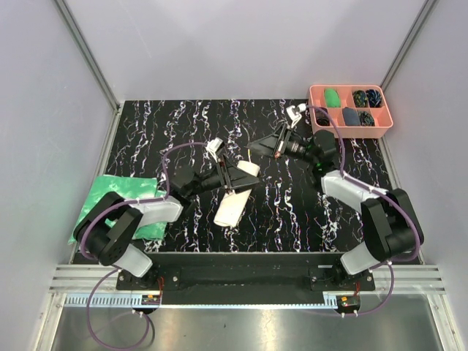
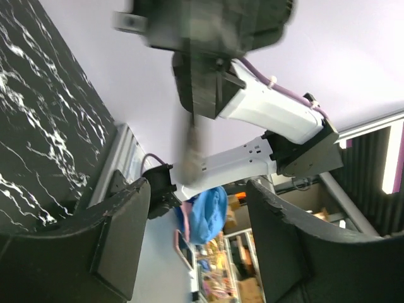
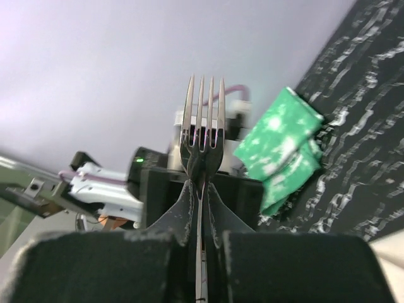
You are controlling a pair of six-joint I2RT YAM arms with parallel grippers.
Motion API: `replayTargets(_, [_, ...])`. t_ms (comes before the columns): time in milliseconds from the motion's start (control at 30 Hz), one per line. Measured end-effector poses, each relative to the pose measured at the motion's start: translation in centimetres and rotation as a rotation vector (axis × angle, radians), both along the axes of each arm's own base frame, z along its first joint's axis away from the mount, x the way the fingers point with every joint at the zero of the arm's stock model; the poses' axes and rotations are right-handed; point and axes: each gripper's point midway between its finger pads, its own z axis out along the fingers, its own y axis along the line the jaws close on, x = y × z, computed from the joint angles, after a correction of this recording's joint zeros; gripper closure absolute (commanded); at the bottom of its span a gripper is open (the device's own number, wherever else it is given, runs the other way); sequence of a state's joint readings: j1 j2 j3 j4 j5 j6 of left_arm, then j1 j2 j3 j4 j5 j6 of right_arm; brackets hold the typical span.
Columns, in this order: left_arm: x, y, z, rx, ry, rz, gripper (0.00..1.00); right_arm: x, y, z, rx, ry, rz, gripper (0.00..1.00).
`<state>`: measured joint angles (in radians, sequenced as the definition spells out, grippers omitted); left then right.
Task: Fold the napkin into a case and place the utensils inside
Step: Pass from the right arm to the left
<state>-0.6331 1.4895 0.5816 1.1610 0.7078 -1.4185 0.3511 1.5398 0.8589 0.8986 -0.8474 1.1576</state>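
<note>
R claw [image 3: 201, 189] clamped on fork [image 3: 203, 107], tines poking past tips, over mid desk [image 1: 183, 124]. L claw [image 2: 196, 243] jaws apart, nothing in them (sits just short of far end of case [image 1: 232, 206]). Case lies folded, mid-desk.

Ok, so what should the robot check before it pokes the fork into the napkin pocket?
1. Fork gripped tight: ok. The right jaws are shut on its handle, with the tines sticking out.
2. Case folded and lying flat: ok. It is a narrow cream strip on the black marbled table.
3. Case mouth open for the fork: cannot tell. The left arm's jaws sit just short of its far end and hide part of the case.
4. Left jaws free: ok. They are open, and the left wrist view shows nothing between them.
5. Nothing in the way: ok. The green cloth and pink tray lie well away from the case.
</note>
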Motion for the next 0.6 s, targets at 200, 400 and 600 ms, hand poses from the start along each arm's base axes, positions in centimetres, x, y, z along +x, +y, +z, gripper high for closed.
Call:
replayTargets(200, [-0.3,-0.4,0.0,-0.022,0.005,-0.015,0.51,-3.7,0.7,2.1,0.06,-0.061,0.05,1.0])
replayTargets(400, [-0.6,-0.5,0.6,-0.025,-0.052,-0.02,1.0,-4.3,0.6,0.5,0.066,-0.026,0.023,0.95])
replayTargets(600, [-0.5,-0.5,-1.4,0.105,-0.056,0.004,1.0,-4.0,0.6,-1.4,-0.009,0.039,-0.005,0.59])
